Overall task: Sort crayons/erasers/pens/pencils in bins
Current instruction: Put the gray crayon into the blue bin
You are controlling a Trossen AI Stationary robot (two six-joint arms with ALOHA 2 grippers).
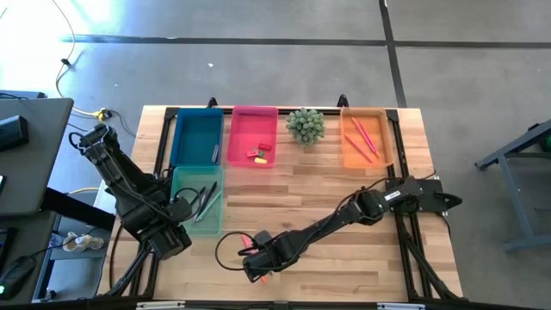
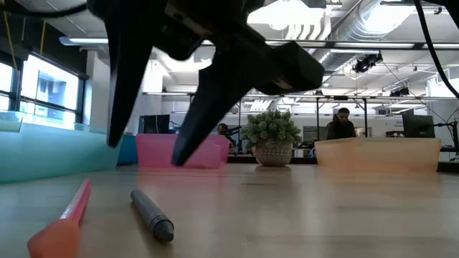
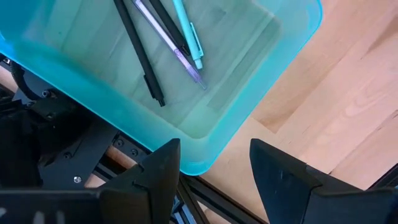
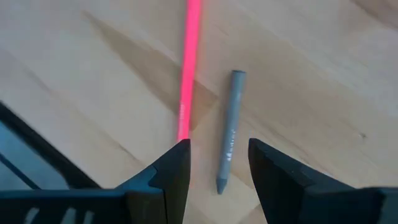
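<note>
A salmon-pink pencil (image 4: 189, 68) and a shorter grey crayon (image 4: 230, 134) lie side by side on the wooden table near its front edge. My right gripper (image 4: 217, 168) hangs open just above them, pointing steeply down. The crayon's near end sits in the gap between its fingers, and the pencil runs under one finger. The low view shows the fingers (image 2: 204, 115) clear of both the pencil (image 2: 68, 215) and the crayon (image 2: 152, 216). My left gripper (image 3: 214, 171) is open above the near corner of the teal bin (image 3: 205, 93), which holds pens (image 3: 140, 53).
Along the far edge stand the blue bin (image 1: 198, 138), the pink bin (image 1: 254, 129) with erasers (image 1: 258, 154), a spiky green plant (image 1: 306, 125) and the orange bin (image 1: 379, 151) with pencils (image 1: 363, 138). The teal bin (image 1: 185, 182) sits at the left.
</note>
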